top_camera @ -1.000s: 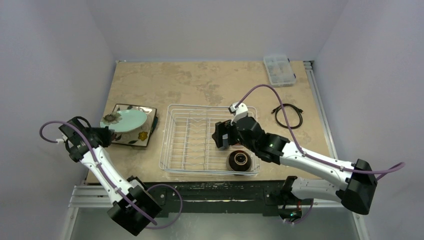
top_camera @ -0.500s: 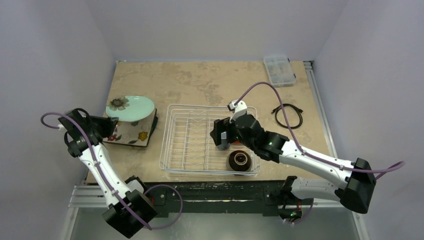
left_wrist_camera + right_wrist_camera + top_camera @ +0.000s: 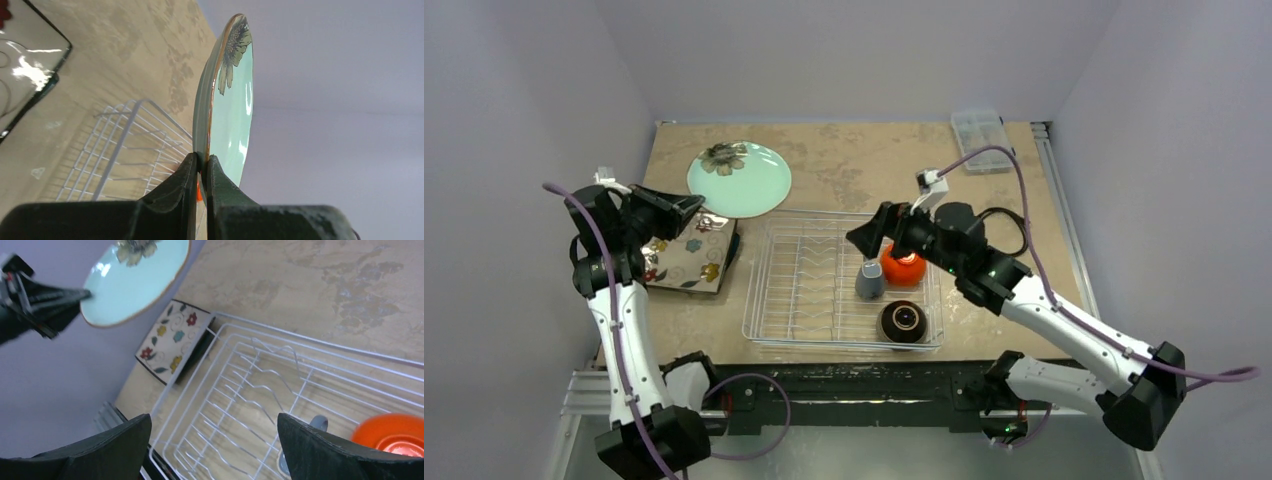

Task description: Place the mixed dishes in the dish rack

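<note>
Two plates are left outside the rack; three dishes are already inside. At far left the left pincer [image 3: 688, 205] is clenched on the near rim of the pale-teal plate [image 3: 739, 180], which is held clear of the surface, out over its far-left part. In the left wrist view only a thin edge bite is seen, fingers either side of the rim. The square flowered plate [image 3: 686, 262] lies flat on the surface, just left of the dish rack [image 3: 796, 280] and below the held plate.

The rack's left and middle part is bare wire with upright divider prongs. The grey cup [image 3: 870, 281], the orange bowl [image 3: 903, 267] and the dark brown bowl [image 3: 903, 322] are grouped at its right end. The right pincer [image 3: 214, 420] is released, spread wide, holding nothing, and hangs over the rack near the cup and the orange bowl.

Step judged: teal plate to be carried right and slotted.
- Plate to be turned on edge, lined up with a gap between prongs at the free left end.
- Travel to be kept slow; a rim grip this shallow could slip or swing.
- Rim to be seated on the wires before the right fingers are let go.
- Right arm is to come to the plate and take it over from the left by its free rim.
- Square plate not to be clipped on the way down.
</note>
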Controlling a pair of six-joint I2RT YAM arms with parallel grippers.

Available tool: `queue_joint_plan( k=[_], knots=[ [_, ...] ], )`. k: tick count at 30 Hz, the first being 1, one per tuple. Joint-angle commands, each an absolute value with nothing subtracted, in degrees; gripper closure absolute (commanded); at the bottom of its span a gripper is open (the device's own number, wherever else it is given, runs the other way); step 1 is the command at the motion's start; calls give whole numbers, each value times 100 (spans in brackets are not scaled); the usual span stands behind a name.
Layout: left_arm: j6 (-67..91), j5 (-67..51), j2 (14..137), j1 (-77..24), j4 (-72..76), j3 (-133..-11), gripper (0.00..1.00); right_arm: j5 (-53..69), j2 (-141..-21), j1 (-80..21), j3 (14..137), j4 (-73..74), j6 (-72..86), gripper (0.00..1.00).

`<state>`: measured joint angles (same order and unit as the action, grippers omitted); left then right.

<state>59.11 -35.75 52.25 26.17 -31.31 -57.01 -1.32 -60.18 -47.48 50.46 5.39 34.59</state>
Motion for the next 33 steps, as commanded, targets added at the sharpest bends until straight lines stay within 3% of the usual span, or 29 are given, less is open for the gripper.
queue_joint_plan(
  k=[1,8,16,22,26,33],
  knots=[
    [6527,-4286,4929,2027,-2008,-5972,100,1530,-5938,-3833,5289,-481,4572,1],
    [6677,-4124,4764,1028,-1847,-5810,100,2358,-6547,-3464,5475,-1244,5393,1],
    [6610,-3995,4661,334,-1853,-5701,100,2486,-6829,-3461,5440,-1660,5725,2],
    [6536,-4097,4659,-88,-1709,-5605,100,2509,-6847,-3450,5204,-1945,5783,12],
    [6434,-4227,4673,-303,-1592,-5540,100,2737,-6978,-3450,5133,-2196,5863,26],
    [5959,-4552,4757,-470,-1738,-5537,100,2936,-6903,-3454,4739,-2670,5973,64]
  ],
)
